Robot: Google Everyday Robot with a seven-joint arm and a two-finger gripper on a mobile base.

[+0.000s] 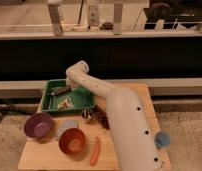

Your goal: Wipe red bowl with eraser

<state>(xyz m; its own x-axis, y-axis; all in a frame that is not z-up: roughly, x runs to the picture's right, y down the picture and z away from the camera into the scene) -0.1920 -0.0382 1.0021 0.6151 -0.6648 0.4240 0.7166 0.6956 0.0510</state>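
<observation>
**Visitor:** Where is the gripper?

**Onlooker:** The gripper point(70, 86) hangs over the back of the green tray point(48, 95). It is at the end of a white arm point(126, 125) that reaches in from the tray's right. It is part open; whether it is holding something, I cannot tell.

**Visitor:** And the red bowl?

**Onlooker:** The red bowl point(72, 140) sits upright on the wooden table point(44, 157), in front of the tray and well apart from the gripper. It looks like smooth plastic. I'd judge it light, stiff and not fragile, and likely to slide or tip if rubbed hard on one side.

**Visitor:** The eraser?

**Onlooker:** I cannot pick it out. In the tray I see a dark-handled tool point(59, 91) and a pale scrap point(64, 103), but nothing I would call an eraser. I'd expect it to be small, light, firm and slightly grippy. It is probably best pinched across its long flat sides near the middle, leaving one face free to rub.

**Visitor:** Count everything for me.

**Onlooker:** There is one red bowl. One purple bowl point(39, 125) sits front-left of the tray. One pale dish point(68, 126) lies just in front of the tray, between the two bowls. One orange stick point(95, 150) lies farther in front, beside the red bowl. Add one tray, one arm and one gripper. Erasers seen: none.
</observation>
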